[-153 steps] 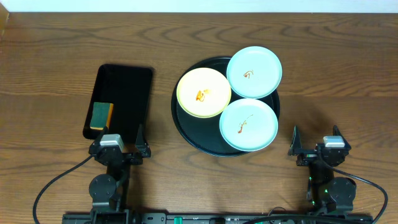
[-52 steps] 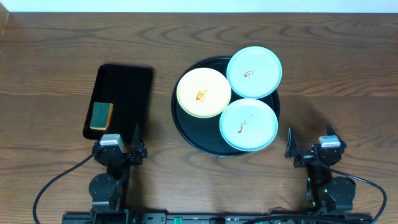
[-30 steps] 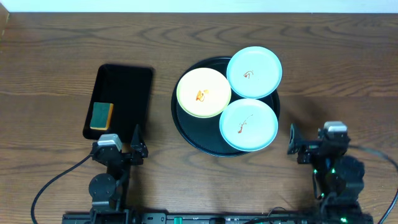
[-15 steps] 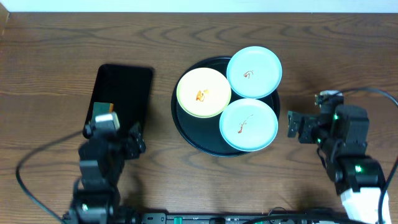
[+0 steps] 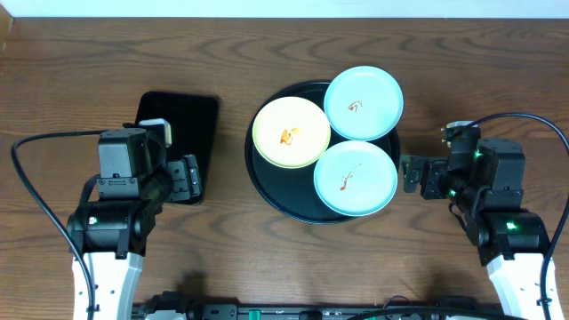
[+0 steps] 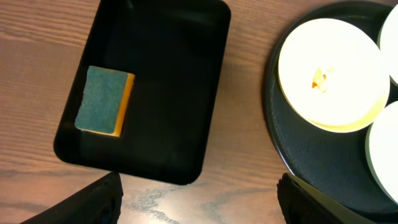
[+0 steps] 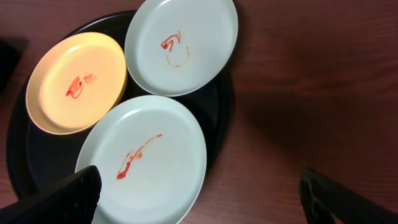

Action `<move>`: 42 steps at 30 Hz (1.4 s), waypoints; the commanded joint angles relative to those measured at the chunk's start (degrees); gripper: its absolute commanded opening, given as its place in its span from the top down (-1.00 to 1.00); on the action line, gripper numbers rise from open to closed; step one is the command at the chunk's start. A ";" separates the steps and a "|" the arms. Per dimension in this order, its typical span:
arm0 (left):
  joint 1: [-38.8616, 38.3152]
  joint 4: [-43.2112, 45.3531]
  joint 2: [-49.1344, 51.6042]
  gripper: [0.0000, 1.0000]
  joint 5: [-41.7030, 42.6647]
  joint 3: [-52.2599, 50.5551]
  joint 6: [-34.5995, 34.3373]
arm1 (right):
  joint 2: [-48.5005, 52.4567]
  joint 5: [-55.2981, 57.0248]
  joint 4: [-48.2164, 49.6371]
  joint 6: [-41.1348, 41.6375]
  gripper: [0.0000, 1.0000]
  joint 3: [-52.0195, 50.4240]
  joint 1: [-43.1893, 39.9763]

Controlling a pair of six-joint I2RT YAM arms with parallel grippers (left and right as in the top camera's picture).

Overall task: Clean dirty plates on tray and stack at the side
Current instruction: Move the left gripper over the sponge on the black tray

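Black and round, the tray (image 5: 269, 191) carries all three plates, crowded edge to edge. The yellow plate (image 5: 292, 132) sits on its left, one mint plate (image 5: 363, 102) overhangs its far right rim, and the other mint plate (image 5: 356, 178) lies at its near right rim. Each is smeared orange. Left of the tray we see a rectangular black tray (image 5: 191, 116) holding a green-and-yellow sponge (image 6: 104, 100). The left gripper (image 5: 188, 178) hovers over that tray's near edge, fingers spread, holding nothing. Just right of the round tray the right gripper (image 5: 416, 175) gapes wide and empty, beside the nearer mint plate.
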 commanded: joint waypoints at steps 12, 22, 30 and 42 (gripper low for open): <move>12.87 -3.02 21.29 -0.61 0.81 17.51 5.25 | -0.15 -0.92 0.02 -0.76 -0.98 1.25 -0.46; 15.06 -1.22 35.34 -0.61 0.92 17.81 8.04 | -0.13 -0.90 0.04 -0.79 -0.98 1.25 -0.46; 15.26 1.27 41.97 -0.61 -1.53 17.81 8.07 | -0.11 -0.92 0.04 -0.76 -0.98 1.25 -0.46; 18.80 4.44 47.23 -0.61 -3.17 17.77 8.46 | -0.11 -0.90 0.02 -0.76 -0.98 1.25 -0.46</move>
